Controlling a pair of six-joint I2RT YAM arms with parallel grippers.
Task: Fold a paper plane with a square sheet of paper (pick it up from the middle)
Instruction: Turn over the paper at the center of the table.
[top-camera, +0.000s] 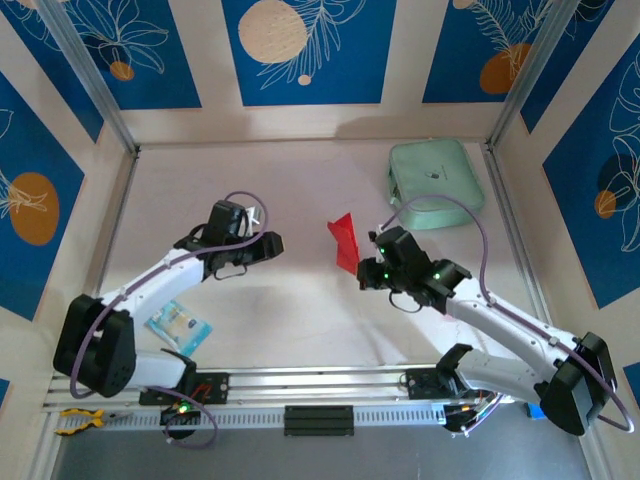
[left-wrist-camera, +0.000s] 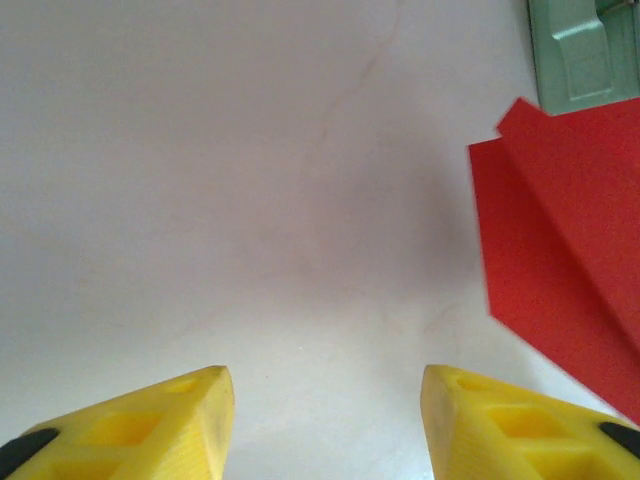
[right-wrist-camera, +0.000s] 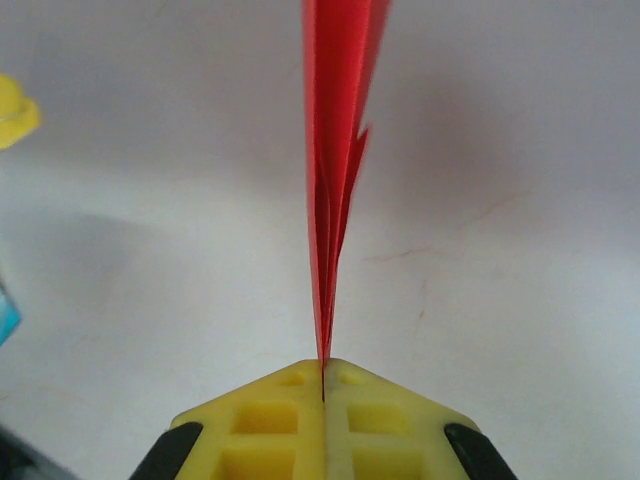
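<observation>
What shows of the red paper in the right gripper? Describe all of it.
The red paper is thin, bright, matte, folded into several creased layers with a stepped flap edge. It stands on edge, pinched at one end between the shut fingers of the right gripper, seen from that wrist as a narrow blade of stacked layers. It is near mid-table, beside the mint-green pouch, apart from it. No other gripper touches it.

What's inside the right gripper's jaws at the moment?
The folded red paper, seen edge-on by the wrist camera, is pinched in the shut right gripper. Several layers fan out beyond it; how deep the paper reaches inside the grip is hidden.
</observation>
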